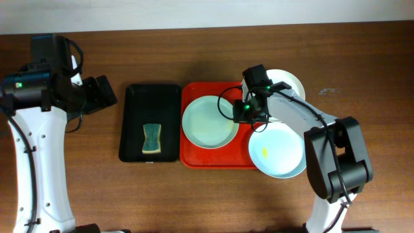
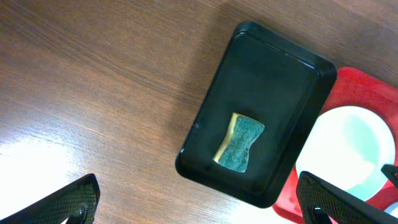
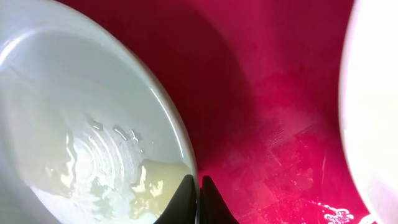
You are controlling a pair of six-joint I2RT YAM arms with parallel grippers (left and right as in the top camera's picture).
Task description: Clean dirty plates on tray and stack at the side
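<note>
On the red tray (image 1: 217, 158) lies a pale mint plate (image 1: 208, 122), wet and glossy in the right wrist view (image 3: 81, 112). My right gripper (image 1: 238, 115) (image 3: 198, 186) is shut on its right rim, one finger inside and one outside. A second mint plate (image 1: 278, 150) with a small yellow smear overlaps the tray's right edge. A white plate (image 1: 289, 80) sits behind my right arm. My left gripper (image 1: 105, 94) (image 2: 198, 190) hangs open and empty over the wood, left of the black tray.
A narrow black tray (image 1: 151, 90) (image 2: 267, 81) lies left of the red tray and holds a green and yellow sponge (image 1: 151, 138) (image 2: 239, 143). Bare wooden table surrounds both trays. The back edge of the table runs along the top.
</note>
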